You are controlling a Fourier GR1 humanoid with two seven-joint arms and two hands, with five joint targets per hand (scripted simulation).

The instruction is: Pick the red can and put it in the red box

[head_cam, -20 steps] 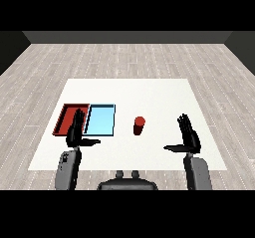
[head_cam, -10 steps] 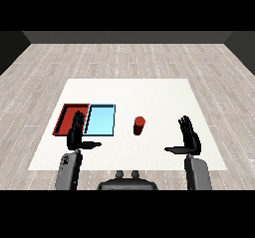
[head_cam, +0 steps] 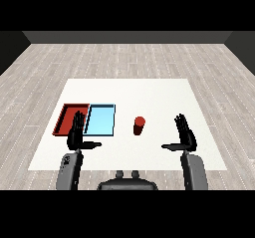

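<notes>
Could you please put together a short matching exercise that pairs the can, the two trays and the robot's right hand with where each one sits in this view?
Things:
1. red can
2. red tray
3. light blue tray
4. right hand

Places:
A. farthest left on the white table, partly behind the left hand
B. upright on the table, between the trays and the right hand
C. raised open at the right, apart from the can
D. directly beside the red tray, on the side nearer the can

Pairs: 1-B, 2-A, 3-D, 4-C
</notes>
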